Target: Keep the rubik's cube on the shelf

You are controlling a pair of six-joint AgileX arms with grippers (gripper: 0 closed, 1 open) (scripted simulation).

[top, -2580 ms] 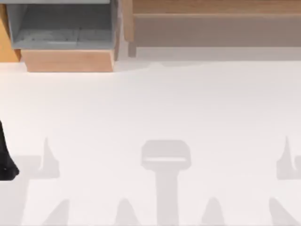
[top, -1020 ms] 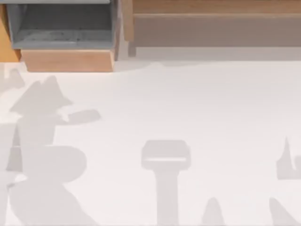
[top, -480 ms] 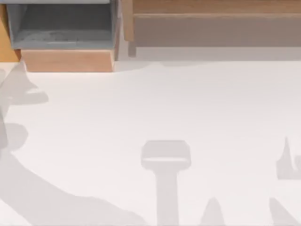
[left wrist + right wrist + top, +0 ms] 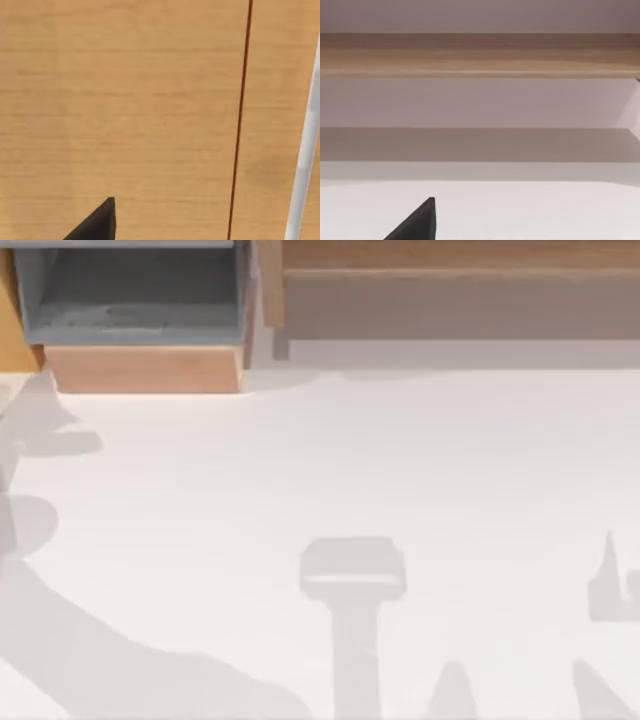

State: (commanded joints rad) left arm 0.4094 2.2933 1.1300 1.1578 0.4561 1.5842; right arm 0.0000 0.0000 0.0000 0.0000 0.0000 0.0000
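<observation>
Stretching across the near part of the top view, the white desk carries only grey shadows: a broad one sweeping along its left edge, a T-shaped one at the middle, and small pointed ones at the right. Farther back on the left stands a wooden box with a grey inside. To its right, at the far edge, runs the shelf, a long light-brown ledge with a grey-brown shaded front face.

The left wrist view looks onto a plain wooden surface crossed by a thin dark red line, with a pale strip at one side and a black tip of the left arm's own hardware at the frame edge. The right wrist view faces the shelf across the desk, with a like black tip. Whether either arm's jaws are apart or together cannot be told. The cube's place cannot be told.
</observation>
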